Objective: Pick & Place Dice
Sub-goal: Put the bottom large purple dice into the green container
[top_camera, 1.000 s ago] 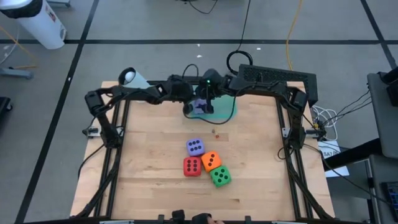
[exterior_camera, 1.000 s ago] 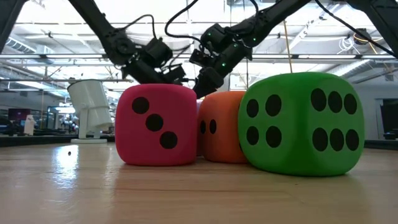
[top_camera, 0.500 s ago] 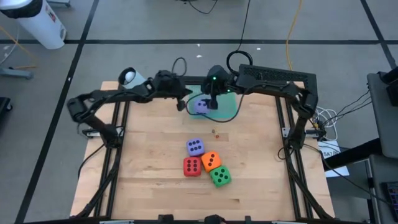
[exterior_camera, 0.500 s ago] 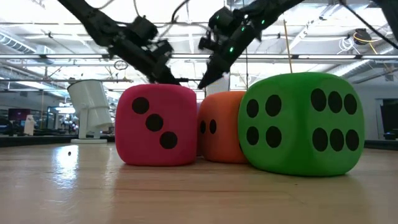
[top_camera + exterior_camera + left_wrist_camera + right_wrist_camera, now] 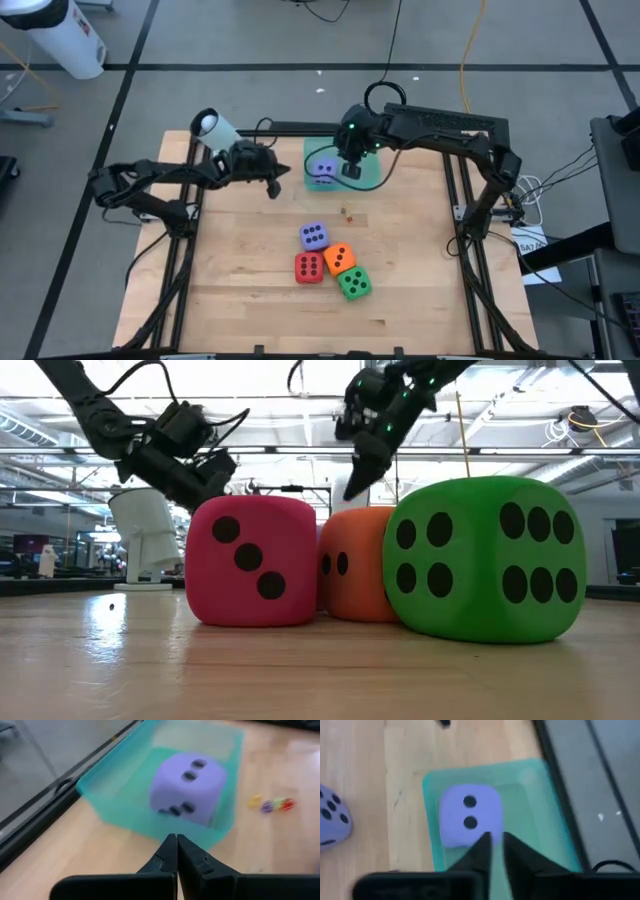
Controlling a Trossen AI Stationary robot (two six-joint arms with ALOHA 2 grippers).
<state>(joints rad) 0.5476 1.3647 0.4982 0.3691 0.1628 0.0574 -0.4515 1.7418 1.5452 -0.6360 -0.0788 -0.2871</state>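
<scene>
One purple die (image 5: 322, 171) rests on its underside inside the translucent green tray (image 5: 362, 178) at the far middle of the table; it also shows in the left wrist view (image 5: 190, 785) and the right wrist view (image 5: 468, 820). My right gripper (image 5: 351, 168) hovers above the tray beside this die, its fingers (image 5: 516, 854) a narrow gap apart. My left gripper (image 5: 272, 183) is shut and empty, left of the tray, above the wood. The second purple die (image 5: 313, 236), the orange die (image 5: 340, 258), the red die (image 5: 309, 268) and the green die (image 5: 354, 284) sit clustered at mid-table.
A small heap of coloured bits (image 5: 272, 805) lies on the wood near the tray. A white lamp-like object (image 5: 210, 126) stands at the far left corner. Dark frame rails (image 5: 185, 250) run along the table's left and right sides. Bare wood lies left and right of the dice cluster.
My left gripper has drawn back from the tray toward the table's left edge. My right gripper has risen and shifted slightly right over the tray. The purple die has stayed in the tray.
</scene>
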